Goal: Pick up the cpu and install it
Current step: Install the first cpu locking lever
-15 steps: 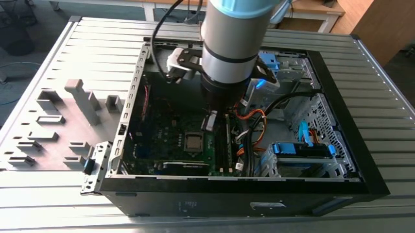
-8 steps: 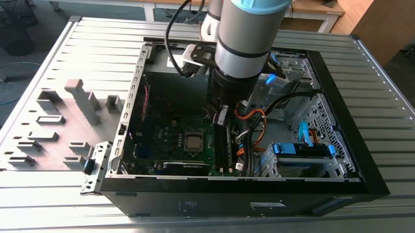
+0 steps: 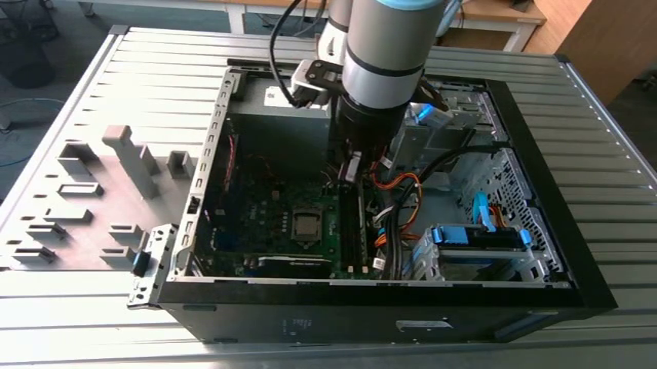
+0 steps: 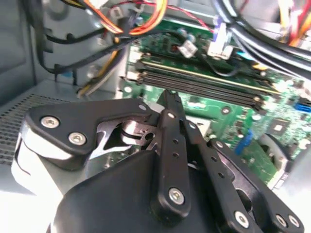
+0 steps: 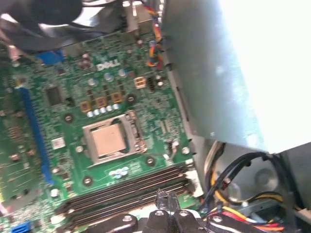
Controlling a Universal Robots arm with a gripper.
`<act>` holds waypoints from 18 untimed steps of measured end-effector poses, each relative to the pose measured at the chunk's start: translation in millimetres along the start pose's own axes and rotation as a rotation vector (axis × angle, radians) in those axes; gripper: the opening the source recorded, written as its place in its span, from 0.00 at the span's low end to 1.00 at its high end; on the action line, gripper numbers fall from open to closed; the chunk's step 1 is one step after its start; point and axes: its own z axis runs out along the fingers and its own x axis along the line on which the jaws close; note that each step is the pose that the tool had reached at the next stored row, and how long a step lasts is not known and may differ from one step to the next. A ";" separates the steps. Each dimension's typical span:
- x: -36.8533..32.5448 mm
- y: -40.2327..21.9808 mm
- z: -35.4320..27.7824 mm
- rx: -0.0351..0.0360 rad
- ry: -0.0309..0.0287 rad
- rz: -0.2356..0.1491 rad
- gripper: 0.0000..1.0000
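I see the cpu [image 5: 110, 141] seated in its socket on the motherboard [image 5: 73, 97], also visible in the exterior view [image 3: 306, 224]. My gripper [image 5: 167, 200] hovers over the memory slots [image 5: 126, 190] beside it, fingers pressed together and, as far as I can tell, empty.

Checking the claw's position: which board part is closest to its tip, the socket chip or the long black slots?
The long black memory slots: in the first wrist view the claw tip sits right over them, while the square silver-grey cpu lies farther off in its socket.
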 end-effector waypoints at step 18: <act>-12.7 23.2 23.5 0.0022 -0.0008 0.000 0.11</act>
